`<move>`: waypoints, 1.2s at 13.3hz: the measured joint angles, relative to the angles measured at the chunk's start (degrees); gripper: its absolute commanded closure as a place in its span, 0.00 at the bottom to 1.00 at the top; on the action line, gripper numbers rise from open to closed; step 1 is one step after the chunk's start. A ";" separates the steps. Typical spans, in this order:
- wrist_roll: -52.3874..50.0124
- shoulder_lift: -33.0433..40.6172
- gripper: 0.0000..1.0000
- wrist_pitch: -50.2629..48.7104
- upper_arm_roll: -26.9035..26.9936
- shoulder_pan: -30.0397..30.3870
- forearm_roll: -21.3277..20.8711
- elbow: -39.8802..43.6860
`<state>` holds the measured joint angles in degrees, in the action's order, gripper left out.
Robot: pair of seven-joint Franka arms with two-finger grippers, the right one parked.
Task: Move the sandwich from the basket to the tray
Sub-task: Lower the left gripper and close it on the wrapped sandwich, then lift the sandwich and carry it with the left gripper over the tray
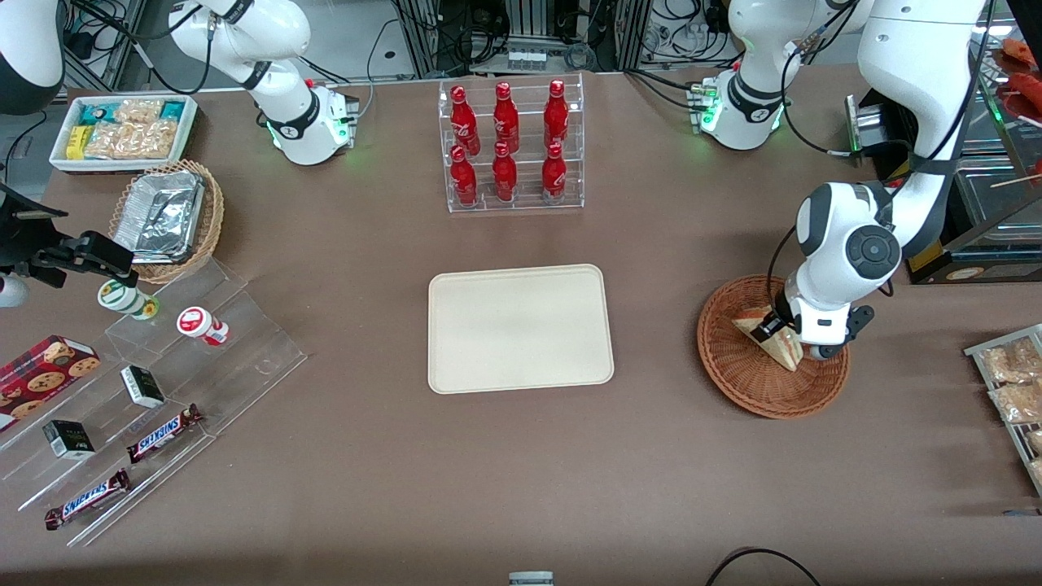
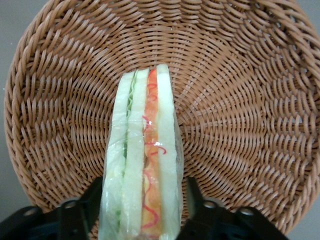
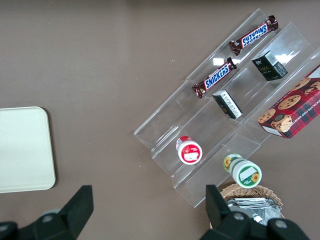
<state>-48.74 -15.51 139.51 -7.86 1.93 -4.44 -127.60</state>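
On the brown worktop (image 1: 521, 472) the cream tray (image 1: 520, 328) lies bare at the centre, with a clear rack of red bottles (image 1: 510, 145) at its 12 o'clock and the reddish wicker basket (image 1: 737, 370) at its 3 o'clock, toward the working arm's end. Nothing stands between tray and basket. The end effector (image 1: 783, 335) is down inside the basket, its fingers (image 2: 196, 200) set on either side of the sandwich (image 2: 145, 165) and closing toward its bread faces. The sandwich stands on edge, resting in the basket.
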 measured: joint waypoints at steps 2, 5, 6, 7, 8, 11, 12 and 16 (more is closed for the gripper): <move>-0.03 0.09 1.00 -1.23 0.02 0.01 0.00 0.02; 0.02 1.01 1.00 -4.55 0.02 0.00 0.00 0.30; 0.50 1.66 1.00 -5.82 0.01 0.00 -0.01 0.42; 1.82 2.52 1.00 -7.39 0.00 -0.01 -0.01 0.64; 3.74 3.45 1.00 -9.51 -0.04 -0.04 -0.01 1.04; 9.86 5.68 1.00 -17.39 -0.48 -0.20 -0.01 4.14; 11.24 6.00 1.00 -19.99 -1.03 -0.28 -0.01 5.70; 15.53 5.91 1.00 -26.95 -6.42 -1.05 0.08 10.83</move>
<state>-33.20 -9.60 112.56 -14.29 0.88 -4.36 -116.77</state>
